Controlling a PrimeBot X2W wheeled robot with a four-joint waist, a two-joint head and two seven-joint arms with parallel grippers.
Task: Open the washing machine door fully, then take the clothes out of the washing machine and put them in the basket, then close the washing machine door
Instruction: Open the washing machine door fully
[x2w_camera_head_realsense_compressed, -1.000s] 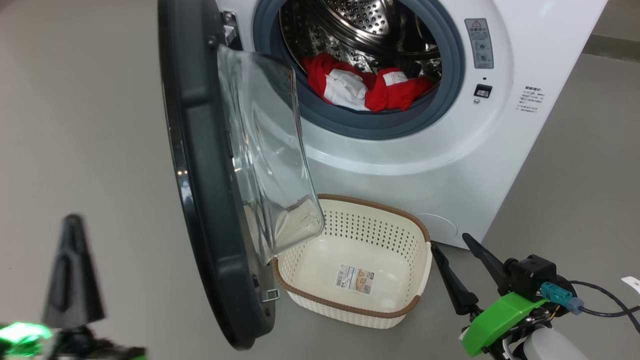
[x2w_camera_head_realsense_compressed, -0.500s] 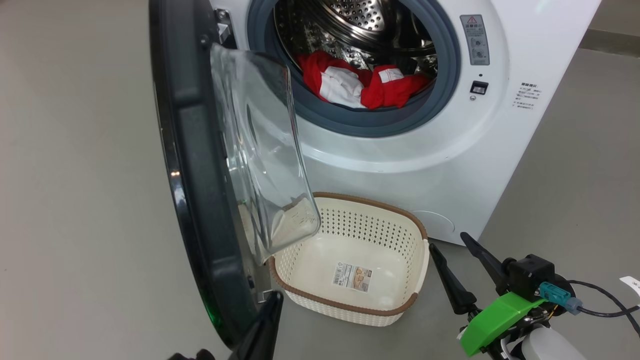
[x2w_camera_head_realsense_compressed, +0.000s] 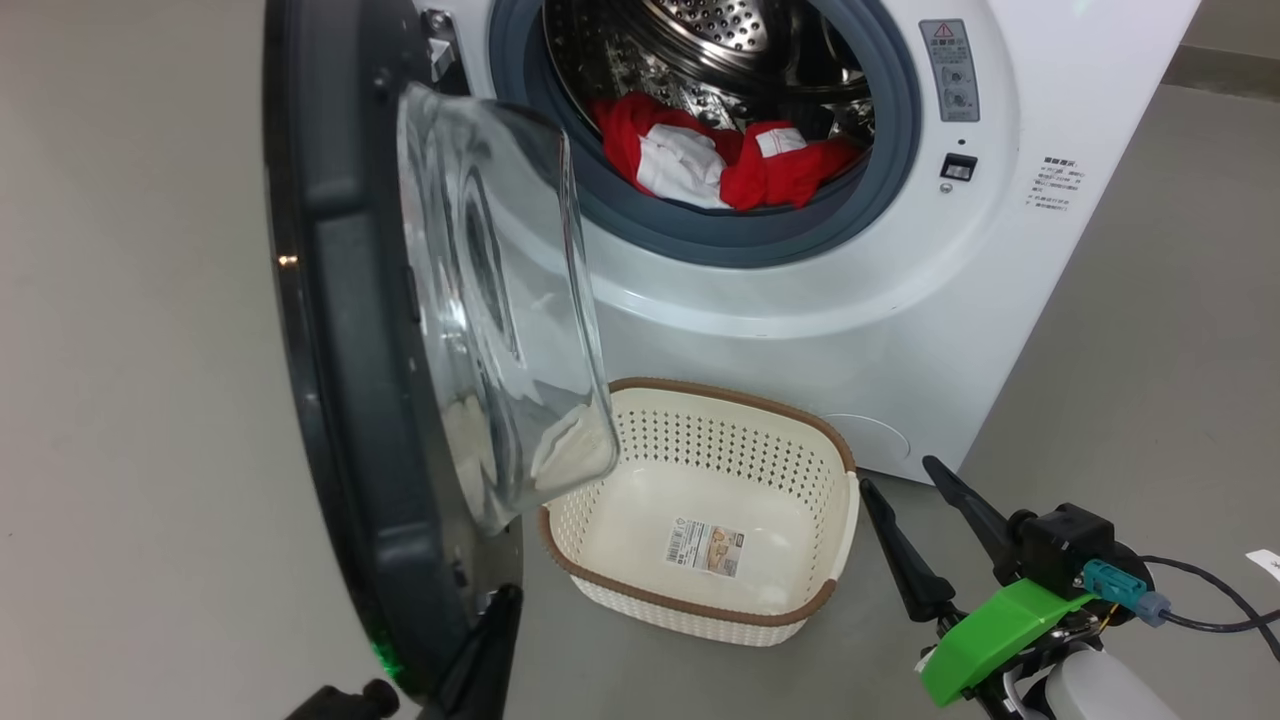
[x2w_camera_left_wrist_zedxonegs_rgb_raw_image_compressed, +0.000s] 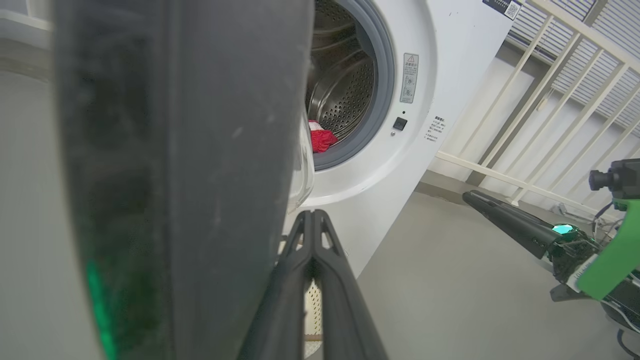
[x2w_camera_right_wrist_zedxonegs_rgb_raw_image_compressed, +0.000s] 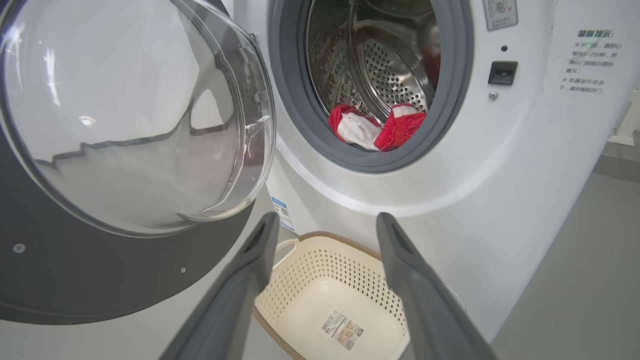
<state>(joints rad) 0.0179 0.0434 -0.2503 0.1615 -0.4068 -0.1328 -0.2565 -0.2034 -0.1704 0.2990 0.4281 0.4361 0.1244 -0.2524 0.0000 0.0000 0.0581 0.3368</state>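
The washing machine door (x2w_camera_head_realsense_compressed: 330, 350) stands swung out to the left, its black rim edge-on and its glass bulge (x2w_camera_head_realsense_compressed: 500, 300) facing the washing machine (x2w_camera_head_realsense_compressed: 800, 300). Red and white clothes (x2w_camera_head_realsense_compressed: 720, 165) lie at the drum's front lip. The cream basket (x2w_camera_head_realsense_compressed: 720, 450) sits empty on the floor below the opening. My left gripper (x2w_camera_head_realsense_compressed: 506, 596) is shut, with nothing in it, right against the door's inner side at its lower edge (x2w_camera_left_wrist_zedxonegs_rgb_raw_image_compressed: 175, 175). My right gripper (x2w_camera_head_realsense_compressed: 897, 475) hangs open beside the basket's right end, pointing at the clothes (x2w_camera_right_wrist_zedxonegs_rgb_raw_image_compressed: 380, 130) and basket (x2w_camera_right_wrist_zedxonegs_rgb_raw_image_compressed: 325, 280).
Grey floor surrounds the machine on the left and right. A white railing (x2w_camera_left_wrist_zedxonegs_rgb_raw_image_compressed: 525, 100) stands to the machine's right. A black cable (x2w_camera_head_realsense_compressed: 1200, 600) trails from my right wrist. The door's glass bulge overhangs the basket's left end.
My left gripper has swung from outside the door, at the far left, round to the door's inner lower edge. The door has opened further to the left. The right gripper has held still.
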